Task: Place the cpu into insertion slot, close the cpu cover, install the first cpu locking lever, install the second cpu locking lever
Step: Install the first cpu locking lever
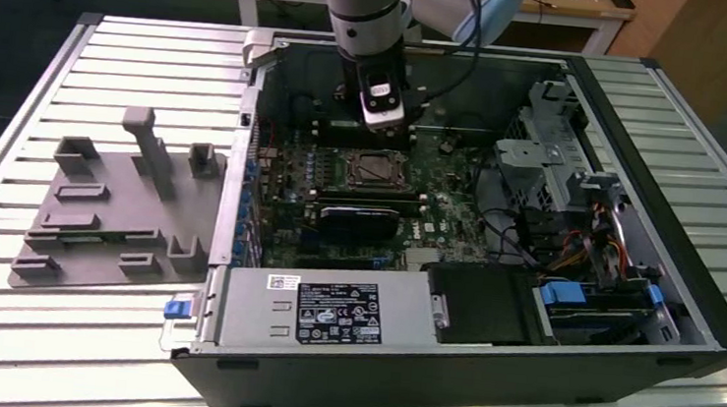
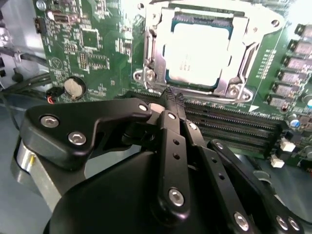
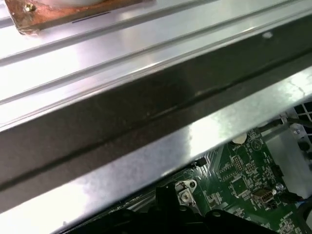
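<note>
The cpu [image 2: 197,51] lies flat in the insertion slot on the green motherboard [image 2: 97,44]. The cpu cover [image 2: 154,48], a silvery frame, lies down around it. My gripper [image 2: 173,100] is black and shut, with nothing visible between its fingers. Its tips hover just beside the socket's edge on the memory-slot side. In the exterior view the gripper [image 1: 386,127] hangs inside the open computer case, just behind the socket [image 1: 373,170]. I cannot make out how the locking levers stand.
The case wall [image 3: 146,112] runs close by the wrist. Long memory slots [image 2: 234,129] and a coin battery [image 2: 74,87] flank the gripper. A black module [image 1: 362,221], power supply [image 1: 315,308] and drive cage [image 1: 564,172] crowd the case. A grey fixture [image 1: 120,202] lies on the slatted table.
</note>
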You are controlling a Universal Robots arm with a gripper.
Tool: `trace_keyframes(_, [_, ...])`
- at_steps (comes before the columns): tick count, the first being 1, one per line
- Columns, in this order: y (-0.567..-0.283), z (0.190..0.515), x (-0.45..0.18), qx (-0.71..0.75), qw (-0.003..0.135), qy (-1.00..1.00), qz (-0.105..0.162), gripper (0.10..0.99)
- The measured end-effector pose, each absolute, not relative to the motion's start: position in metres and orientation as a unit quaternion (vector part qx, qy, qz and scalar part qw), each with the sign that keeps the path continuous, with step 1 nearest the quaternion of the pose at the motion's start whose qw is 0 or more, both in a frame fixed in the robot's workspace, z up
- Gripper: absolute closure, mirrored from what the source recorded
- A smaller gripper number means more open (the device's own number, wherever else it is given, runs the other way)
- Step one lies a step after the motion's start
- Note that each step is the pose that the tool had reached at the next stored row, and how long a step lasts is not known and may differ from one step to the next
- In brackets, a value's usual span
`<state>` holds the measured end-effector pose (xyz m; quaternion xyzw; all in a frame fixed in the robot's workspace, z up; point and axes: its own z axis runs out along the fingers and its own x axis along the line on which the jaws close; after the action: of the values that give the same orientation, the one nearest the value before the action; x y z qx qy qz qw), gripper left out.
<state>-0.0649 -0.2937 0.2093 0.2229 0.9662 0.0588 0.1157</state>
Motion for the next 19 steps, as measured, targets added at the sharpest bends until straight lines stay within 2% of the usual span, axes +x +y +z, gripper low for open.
trace_keyframes(7, [-0.2938,0.2092,-0.0648,0.223,0.114,0.966,0.058,0.984])
trace_keyframes(15, [-0.2943,0.2089,-0.0599,0.223,0.084,0.971,0.032,0.984])
trace_keyframes(19, [-0.2977,0.2088,-0.0595,0.222,0.082,0.971,0.024,0.984])
